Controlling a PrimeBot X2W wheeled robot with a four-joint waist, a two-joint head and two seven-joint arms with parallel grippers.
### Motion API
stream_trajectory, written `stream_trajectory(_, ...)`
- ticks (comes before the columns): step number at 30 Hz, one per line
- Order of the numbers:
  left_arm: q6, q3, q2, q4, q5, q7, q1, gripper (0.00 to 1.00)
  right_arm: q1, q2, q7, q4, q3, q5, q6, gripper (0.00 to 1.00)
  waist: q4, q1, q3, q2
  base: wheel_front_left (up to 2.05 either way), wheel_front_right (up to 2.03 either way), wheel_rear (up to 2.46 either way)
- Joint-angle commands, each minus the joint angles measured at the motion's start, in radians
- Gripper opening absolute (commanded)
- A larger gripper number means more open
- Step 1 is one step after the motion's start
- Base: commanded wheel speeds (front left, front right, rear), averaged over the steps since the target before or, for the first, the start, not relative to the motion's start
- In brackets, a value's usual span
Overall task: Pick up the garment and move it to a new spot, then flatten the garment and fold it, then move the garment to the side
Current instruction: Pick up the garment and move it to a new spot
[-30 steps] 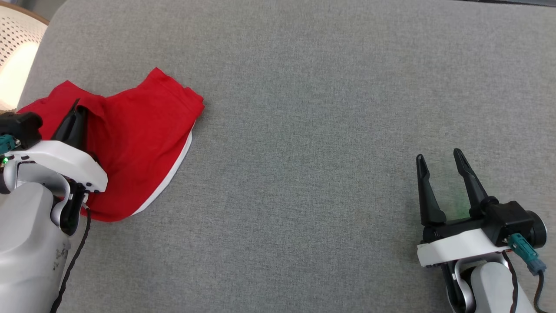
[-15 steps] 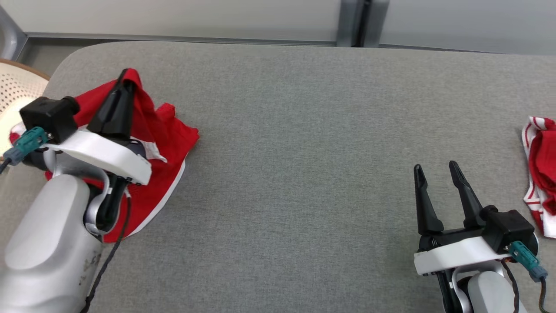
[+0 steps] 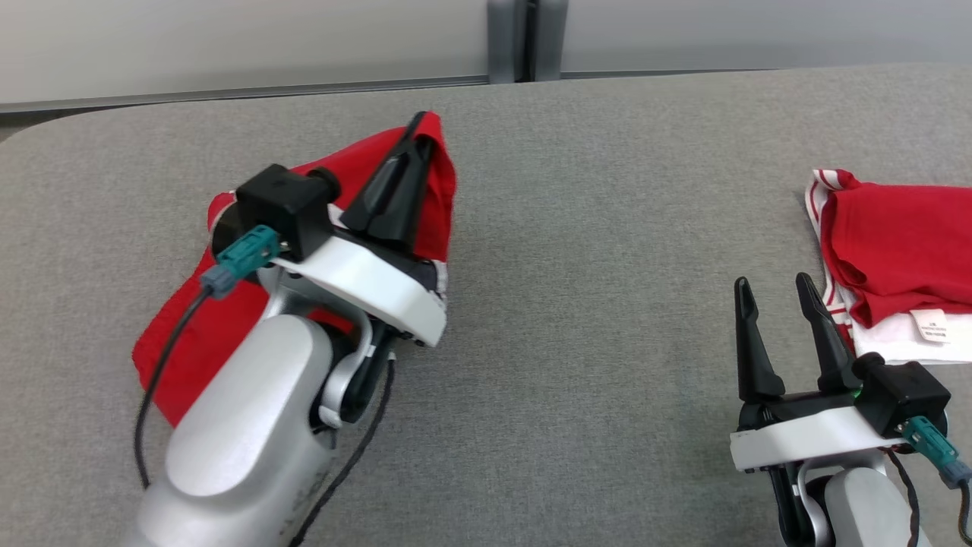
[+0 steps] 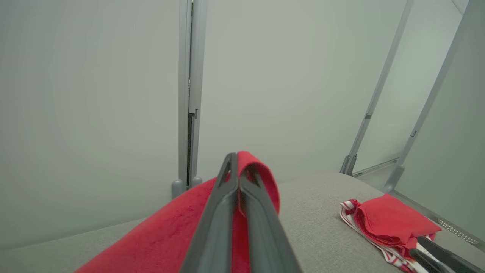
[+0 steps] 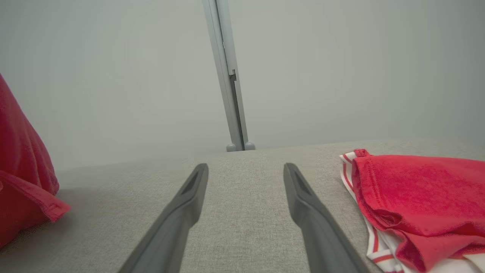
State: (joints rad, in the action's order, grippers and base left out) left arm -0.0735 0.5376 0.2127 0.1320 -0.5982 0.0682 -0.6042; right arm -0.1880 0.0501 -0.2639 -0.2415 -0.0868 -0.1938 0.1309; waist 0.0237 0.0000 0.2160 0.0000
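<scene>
The garment is red cloth with a white edge. My left gripper is shut on a fold of it and holds that fold up, while the rest trails down onto the grey padded table under my forearm. In the left wrist view the closed left gripper has the red garment draped over its tips. My right gripper stands open at the lower right with nothing between its fingers. Along the right gripper I see bare table, with the garment hanging at the far left.
A folded red and white striped pile lies at the table's right, just beyond my right fingers, and the pile shows close by in the right wrist view. A pale wall with a grey post runs behind the table's far edge.
The head camera has swung, so the whole picture shifted. My left gripper has lifted the garment off the table's left end and carried it toward the middle. The right gripper stayed open.
</scene>
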Motion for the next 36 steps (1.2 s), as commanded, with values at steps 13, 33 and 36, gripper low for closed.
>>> stream_trajectory(13, -0.110, 0.150, -0.157, 0.148, 0.005, 0.100, -0.042, 0.00, -0.031, 0.001, 0.000, 0.015, -0.011, -0.033, 0.000, 1.00, -0.121, 0.0000, 0.058, 0.0000, 0.00, 0.00, 0.00)
stream_trajectory(33, -0.030, 0.149, -0.043, 0.275, -0.071, 0.177, -0.042, 1.00, 0.004, 0.001, 0.000, -0.008, 0.002, 0.004, 0.000, 1.00, 0.039, 0.0000, 0.002, 0.0000, 0.00, 0.00, 0.00)
stream_trajectory(36, -0.005, 0.155, -0.019, 0.260, -0.078, 0.176, -0.027, 1.00, 0.007, 0.002, -0.001, -0.013, 0.004, 0.014, 0.000, 1.00, 0.068, 0.0000, -0.013, 0.0000, 0.00, 0.00, 0.00)
